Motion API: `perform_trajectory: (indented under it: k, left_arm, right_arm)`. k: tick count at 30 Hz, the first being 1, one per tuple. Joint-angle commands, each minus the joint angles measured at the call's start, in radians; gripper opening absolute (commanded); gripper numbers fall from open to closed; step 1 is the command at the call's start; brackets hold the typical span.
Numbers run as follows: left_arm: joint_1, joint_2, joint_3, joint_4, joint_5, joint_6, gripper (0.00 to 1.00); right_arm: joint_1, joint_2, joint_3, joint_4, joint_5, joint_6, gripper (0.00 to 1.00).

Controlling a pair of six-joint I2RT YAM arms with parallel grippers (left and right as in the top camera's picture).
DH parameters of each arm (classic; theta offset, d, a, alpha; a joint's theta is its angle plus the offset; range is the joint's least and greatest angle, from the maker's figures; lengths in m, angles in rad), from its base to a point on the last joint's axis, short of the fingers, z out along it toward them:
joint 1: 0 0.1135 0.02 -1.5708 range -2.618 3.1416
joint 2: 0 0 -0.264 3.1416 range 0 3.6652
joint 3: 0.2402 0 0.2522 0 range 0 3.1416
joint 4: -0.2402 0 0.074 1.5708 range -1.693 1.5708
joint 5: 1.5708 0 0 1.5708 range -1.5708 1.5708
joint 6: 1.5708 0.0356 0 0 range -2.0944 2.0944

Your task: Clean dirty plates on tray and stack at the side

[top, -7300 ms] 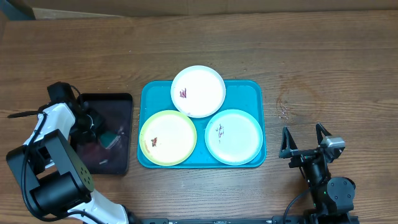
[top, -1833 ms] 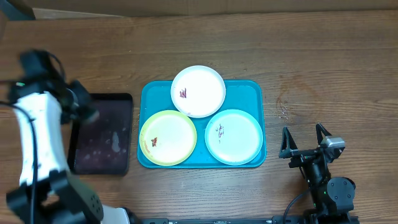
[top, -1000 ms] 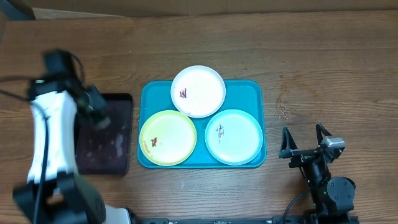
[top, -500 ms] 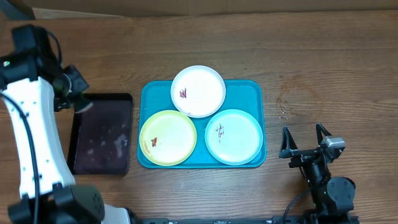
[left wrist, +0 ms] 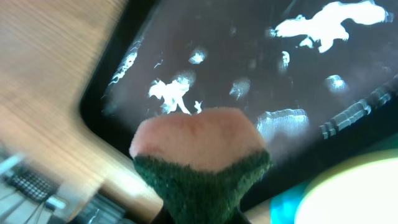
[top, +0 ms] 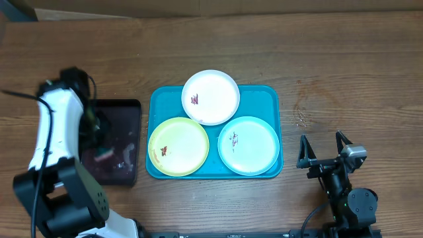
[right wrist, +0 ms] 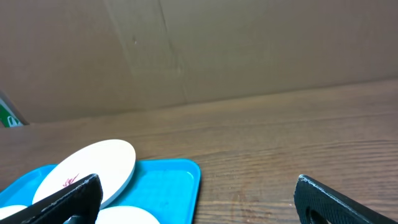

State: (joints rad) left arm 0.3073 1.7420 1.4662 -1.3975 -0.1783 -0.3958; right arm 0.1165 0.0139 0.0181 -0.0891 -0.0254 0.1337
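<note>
Three smeared plates (top: 210, 97) (white one overhanging) fill the tray (top: 263, 99).

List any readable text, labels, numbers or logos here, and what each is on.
None readable in any view.
Marks on the white plate, yellow-green plate and pale blue plate: red and dark smears, not writing.
Green object at the right wrist view's left edge: cropped, nothing legible.
No print visible on the sponge, black tray or turquoise tray.
</note>
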Motion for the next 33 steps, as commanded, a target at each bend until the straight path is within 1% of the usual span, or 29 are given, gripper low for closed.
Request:
perform_trajectory:
  k: [1,3,5,6,8,11,13,14,16,18,22,25,27,33]
  left_arm:
    - [-0.005,-0.069,0.369,-0.130,0.038,-0.023,0.04]
    - [-0.007,-0.074,0.557,-0.227,0.110,-0.007,0.04]
    - [-0.016,-0.084,0.697,-0.278,0.216,0.028,0.04]
    - [-0.023,-0.091,0.736,-0.289,0.257,0.040,0.04]
    - [-0.049,-0.114,0.760,-0.292,0.306,0.049,0.04]
    - [-0.103,-0.132,0.718,-0.292,0.309,0.049,0.04]
    - [-0.149,-0.132,0.657,-0.292,0.344,0.048,0.04]
    - [-0.178,-0.132,0.608,-0.289,0.387,0.050,0.04]
    - [-0.235,-0.132,0.505,-0.269,0.455,0.053,0.04]
    - [-0.304,-0.132,0.377,-0.221,0.475,0.053,0.04]
    - [-0.436,-0.132,0.108,-0.028,0.459,0.041,0.04]
    - [-0.497,-0.132,-0.065,0.129,0.456,0.003,0.04]
    - [-0.516,-0.131,-0.164,0.227,0.456,-0.031,0.04]
    - [-0.519,-0.130,-0.362,0.467,0.457,-0.036,0.04]
  right_arm:
    - [-0.006,-0.008,-0.010,0.005,0.006,-0.004,1.00]
    - [-0.006,-0.008,-0.010,0.005,0.006,-0.004,1.00]
    - [-0.006,-0.008,-0.010,0.005,0.006,-0.004,1.00]
    - [-0.006,-0.008,-0.010,0.005,0.005,-0.004,1.00]
    - [-0.006,-0.008,-0.010,0.005,0.005,-0.004,1.00]
    - [-0.006,-0.008,-0.010,0.005,0.005,-0.004,1.00]
    - [-0.006,-0.008,-0.010,0.005,0.005,-0.004,1.00]
    - [-0.006,-0.008,-0.010,0.005,0.005,-0.004,1.00]
    - [-0.006,-0.008,-0.010,0.005,0.006,-0.004,1.00]
    - [-0.006,-0.008,-0.010,0.005,0.005,-0.004,1.00]
    - [-0.006,-0.008,-0.010,0.005,0.005,-0.004,1.00]
    - [-0.006,-0.008,-0.010,0.005,0.005,-0.004,1.00]
    - [-0.006,-0.008,-0.010,0.005,0.006,-0.004,1.00]
    - [-0.006,-0.008,-0.010,0.005,0.005,-0.004,1.00]
